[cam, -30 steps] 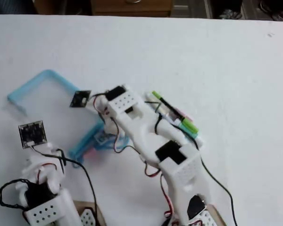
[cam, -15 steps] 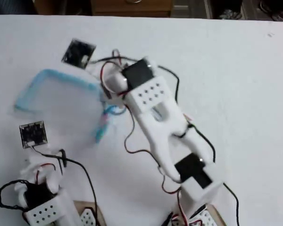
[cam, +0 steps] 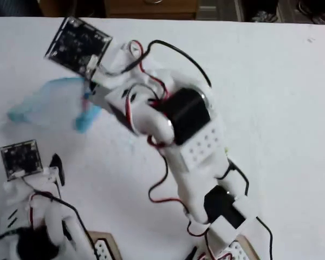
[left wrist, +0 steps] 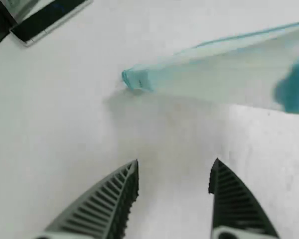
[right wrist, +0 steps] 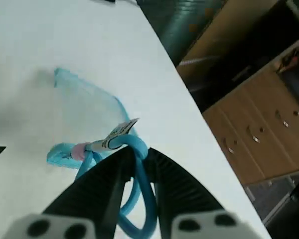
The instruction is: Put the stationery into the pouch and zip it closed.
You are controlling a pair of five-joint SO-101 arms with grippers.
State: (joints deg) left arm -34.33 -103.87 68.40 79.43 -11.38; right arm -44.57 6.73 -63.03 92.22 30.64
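1. We see the right end effector (right wrist: 139,154) clamped on a blue loop (right wrist: 145,191) at one end of the pouch (right wrist: 82,97). Its two fingers are pressed against the cord.
2. The pouch (cam: 49,105) lies toward the far left corner of the desk (cam: 271,81). Its long axis runs roughly along the far edge, from the right end effector out toward the left edge.
3. The left end effector (left wrist: 174,162) is apart and holds nothing. The pouch (left wrist: 214,79) lies just ahead of it, with its long side across the line of the fingers. One corner casts a shadow on the desk, so we judge that end is lifted.
4. We judge that the left arm is the free one and the nearer to the loose end, so bracing the pouch would fall to it.
5. A small white tag (right wrist: 119,132) sits by the loop next to a pink band (right wrist: 79,149). We cannot make out its print, nor whether the zip is closed.
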